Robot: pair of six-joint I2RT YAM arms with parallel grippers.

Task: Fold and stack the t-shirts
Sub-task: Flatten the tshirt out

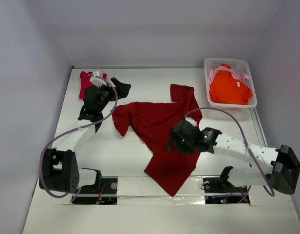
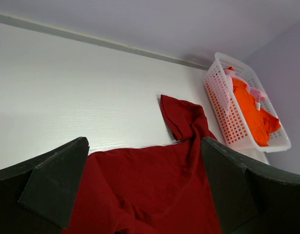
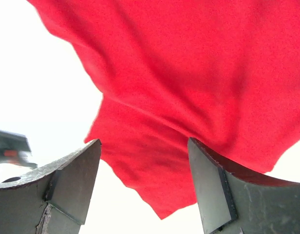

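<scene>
A white table (image 1: pixel 140 83) fills the centre of the frame. Plain pale grey-lilac walls (image 1: pixel 155 34) enclose it at the top, left and right. The light is soft and even.

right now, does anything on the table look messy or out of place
The dark red t-shirt sprawls twisted and wrinkled across the table, one corner lying over the near rail. The orange t-shirt sits bunched in the basket. Nothing looks damaged.

The table (image 1: pixel 140 85) carries a dark red t-shirt (image 1: pixel 159 127), a crimson-pink t-shirt (image 1: pixel 85 83) and a basket (image 1: pixel 228 60).
</scene>
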